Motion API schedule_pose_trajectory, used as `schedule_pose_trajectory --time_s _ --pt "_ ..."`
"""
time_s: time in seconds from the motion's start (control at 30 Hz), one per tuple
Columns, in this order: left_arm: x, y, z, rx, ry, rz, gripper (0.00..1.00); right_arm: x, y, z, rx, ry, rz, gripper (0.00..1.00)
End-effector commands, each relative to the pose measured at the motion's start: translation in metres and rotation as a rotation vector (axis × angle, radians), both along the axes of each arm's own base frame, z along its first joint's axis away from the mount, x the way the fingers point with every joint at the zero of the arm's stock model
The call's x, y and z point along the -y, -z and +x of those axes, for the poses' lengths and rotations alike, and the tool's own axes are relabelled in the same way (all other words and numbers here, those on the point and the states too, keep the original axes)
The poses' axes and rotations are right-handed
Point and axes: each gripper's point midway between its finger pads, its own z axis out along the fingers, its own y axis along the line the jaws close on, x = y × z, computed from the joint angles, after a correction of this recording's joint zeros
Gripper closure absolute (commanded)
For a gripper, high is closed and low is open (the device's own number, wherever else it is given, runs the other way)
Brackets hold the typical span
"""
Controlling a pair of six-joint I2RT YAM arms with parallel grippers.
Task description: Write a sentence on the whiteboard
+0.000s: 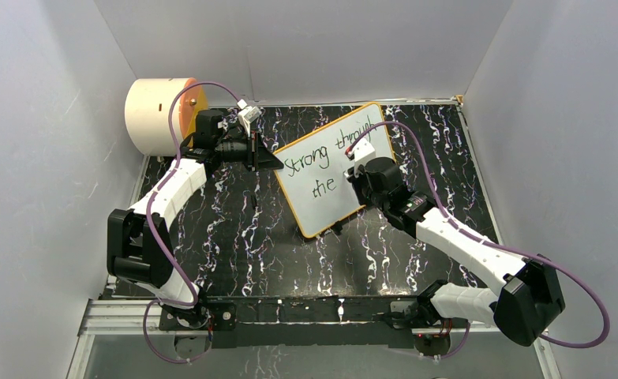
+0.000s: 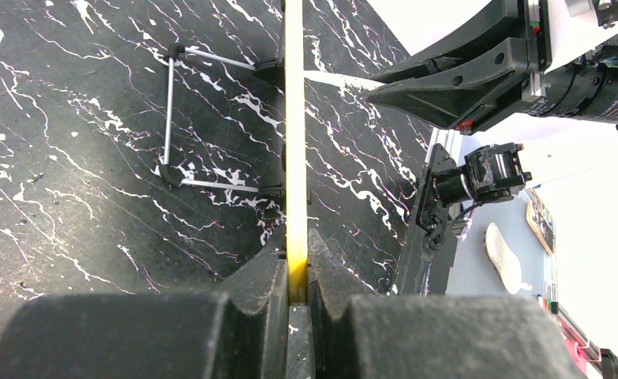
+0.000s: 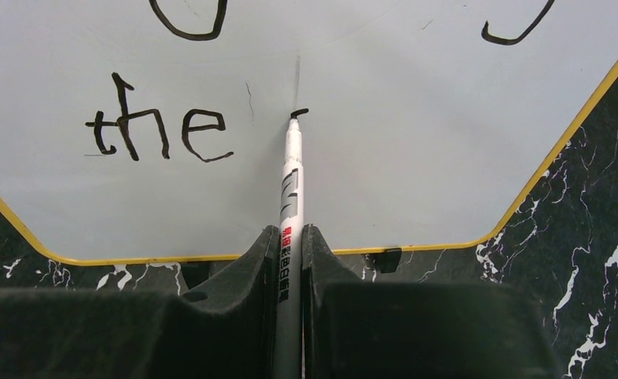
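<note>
The whiteboard (image 1: 321, 181) is a white board with a thin yellow frame, standing tilted on the marbled table, with "Strong through" and "the" written on it. My left gripper (image 1: 270, 160) is shut on its left edge; in the left wrist view the yellow edge (image 2: 295, 158) runs straight up from between the fingers (image 2: 258, 276). My right gripper (image 3: 291, 237) is shut on a white marker (image 3: 292, 181). The marker's black tip touches the whiteboard (image 3: 408, 118) just right of "the", beside a short fresh stroke.
A cream cylinder with an orange face (image 1: 163, 114) stands at the back left. Behind the board a wire stand (image 2: 171, 118) rests on the black marbled table (image 1: 234, 237). Grey walls close in both sides and the back.
</note>
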Motion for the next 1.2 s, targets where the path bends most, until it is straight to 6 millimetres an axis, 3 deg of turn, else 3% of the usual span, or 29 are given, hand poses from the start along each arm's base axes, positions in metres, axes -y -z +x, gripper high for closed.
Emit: schedule_pose_trajectory --time_s 0.0,0.6,1.17 --pt "-0.001 -0.008 -0.008 0.011 0.016 -0.009 1.00 -0.007 -0.008 -0.001 0.005 -0.032 0.023 1.00" --pt "-0.001 -0.008 -0.008 0.010 0.016 -0.009 1.00 0.021 0.003 0.001 -0.023 0.078 -0.035 1.00" --pt "-0.001 -0.009 -0.009 0.014 0.016 -0.010 1.00 -0.008 0.004 -0.006 -0.066 -0.053 0.044 1.00"
